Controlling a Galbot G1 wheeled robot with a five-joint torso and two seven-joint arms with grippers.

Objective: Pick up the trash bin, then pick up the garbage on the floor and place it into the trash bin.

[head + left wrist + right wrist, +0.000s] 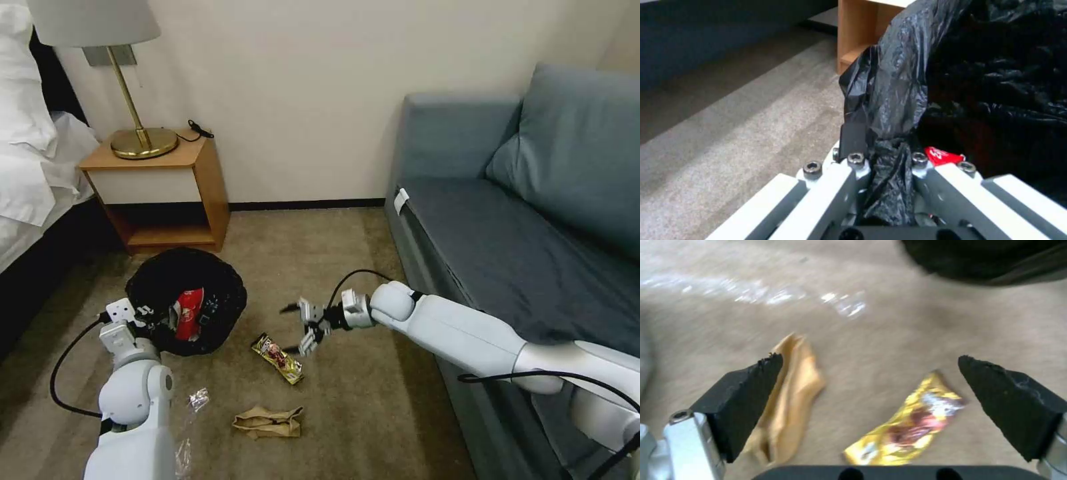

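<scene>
right gripper [301, 328] open | wrapper [277, 359] just below-left of it, long axis diagonal | your left gripper [887, 156] clamps bin [193, 280] liner

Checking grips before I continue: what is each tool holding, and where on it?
The left tool is shut on the trash bin, pinching the black bag at its rim. The right tool is open above the gold snack wrapper, holding nothing.

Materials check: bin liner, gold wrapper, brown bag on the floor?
Bin liner: thin black plastic film, glossy, finely crinkled; left gripper is shut on its bunched rim.
Gold wrapper: likely metallised foil-plastic, shiny, printed.
Brown bag: looks like kraft paper, matte, creased flat.
Right gripper hangs open above both.
</scene>
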